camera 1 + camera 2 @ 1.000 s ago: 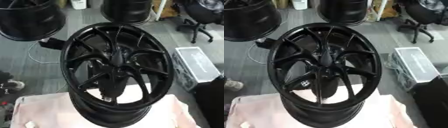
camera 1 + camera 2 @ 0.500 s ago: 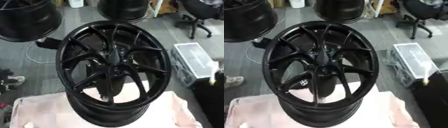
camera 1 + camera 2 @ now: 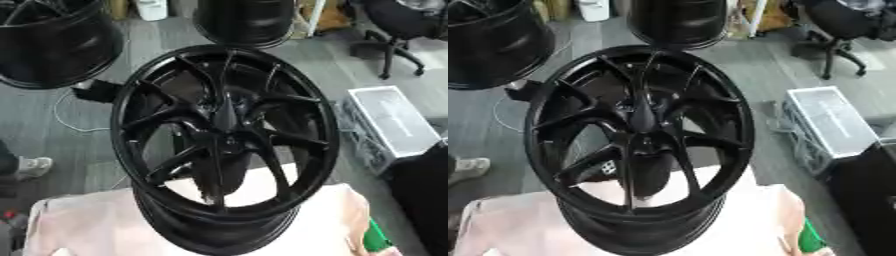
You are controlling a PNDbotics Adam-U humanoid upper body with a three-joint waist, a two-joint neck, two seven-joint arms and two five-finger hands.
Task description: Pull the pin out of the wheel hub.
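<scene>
Gloss black throughout, the wheel (image 3: 226,145) stands at the centre of my view, face tilted up toward the camera, its thin paired spokes running from the rim into the hub (image 3: 226,116). It rests on a surface covered with a pale pink cloth (image 3: 83,225), which shows through the lower spoke gaps. I cannot make out a pin at the hub; the centre is dark and blurred. Neither robot hand appears in either view, so I cannot tell whether they are open or closed. Beyond the wheel, two more black wheels sit raised above the grey floor, one at far left (image 3: 52,42) and one at the top centre (image 3: 245,20). A white crate (image 3: 829,122) lies to the right, an office chair (image 3: 398,30) behind it. A green object (image 3: 811,236) shows at the cloth's right edge.
</scene>
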